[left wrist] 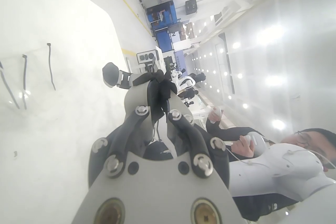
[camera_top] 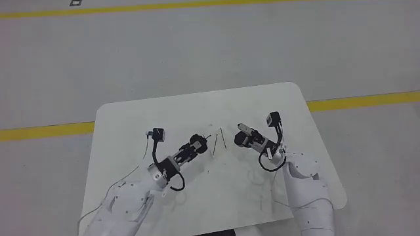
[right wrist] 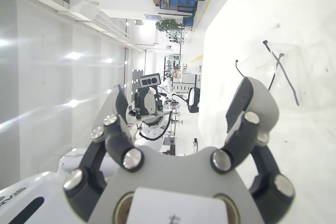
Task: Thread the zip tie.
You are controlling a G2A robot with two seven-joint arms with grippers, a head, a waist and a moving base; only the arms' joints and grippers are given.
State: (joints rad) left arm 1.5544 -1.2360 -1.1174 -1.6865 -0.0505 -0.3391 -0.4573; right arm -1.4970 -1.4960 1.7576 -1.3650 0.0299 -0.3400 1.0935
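Three black zip ties lie on the white table (camera_top: 131, 124) between my two grippers. In the left wrist view they are one apart (left wrist: 50, 66), a middle one (left wrist: 25, 78) and a third (left wrist: 9, 88) at the picture's edge. In the right wrist view two ties cross (right wrist: 279, 63), and a thinner tie (right wrist: 240, 69) curves behind one fingertip. My left gripper (camera_top: 199, 143) (left wrist: 157, 88) is shut, hovering just short of the ties; it holds a thin black zip tie between its pads. My right gripper (camera_top: 241, 131) (right wrist: 181, 101) stands open on their other side, nothing in it.
A clear plastic sheet (right wrist: 278, 51) lies under the crossed ties. A small dark scrap (left wrist: 15, 153) rests on the table near the left arm. The table's far edge (camera_top: 203, 95) is well beyond the ties.
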